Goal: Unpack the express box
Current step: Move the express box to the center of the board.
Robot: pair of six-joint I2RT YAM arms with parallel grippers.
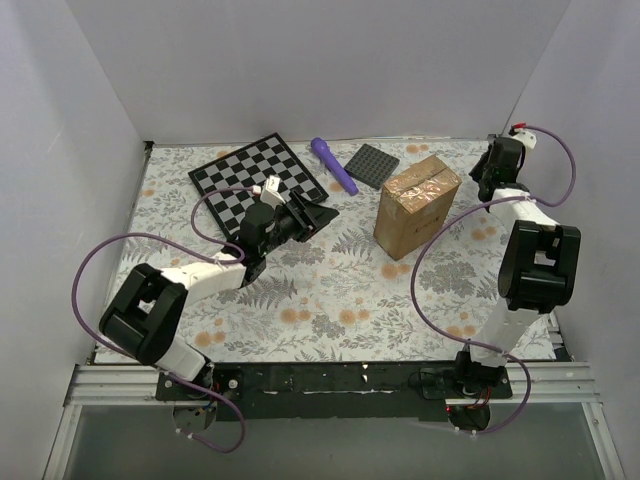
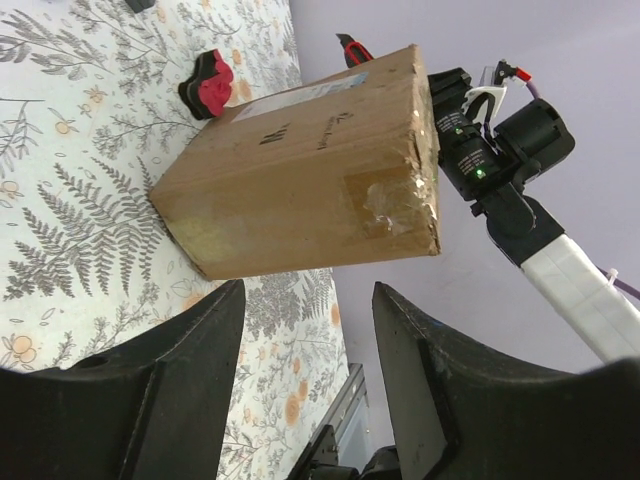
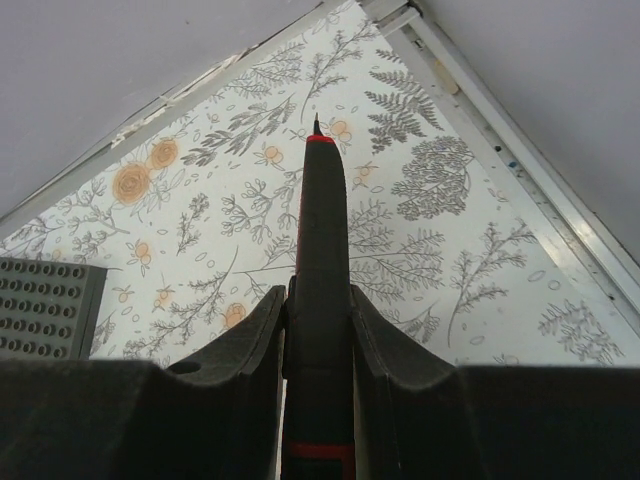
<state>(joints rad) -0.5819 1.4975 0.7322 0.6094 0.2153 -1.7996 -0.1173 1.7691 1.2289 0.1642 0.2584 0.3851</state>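
Observation:
The express box (image 1: 417,205), a brown taped carton with its flaps shut, stands upright right of the table's middle. In the left wrist view the express box (image 2: 300,170) fills the centre, a printed mark on its side. My left gripper (image 1: 318,214) hovers high to the box's left, by the chessboard corner, and points at it. The left gripper (image 2: 310,300) is open with only the cloth between its jaws. My right gripper (image 1: 486,182) hovers at the box's far right. The right gripper (image 3: 318,300) is shut on a black, red-tipped cutter (image 3: 320,230) that points outward.
A chessboard (image 1: 258,180), a purple cylinder (image 1: 333,163) and a dark grey studded plate (image 1: 374,165) lie at the back. A red and black object (image 2: 207,82) sits on the floral cloth beyond the box. White walls enclose the table on three sides.

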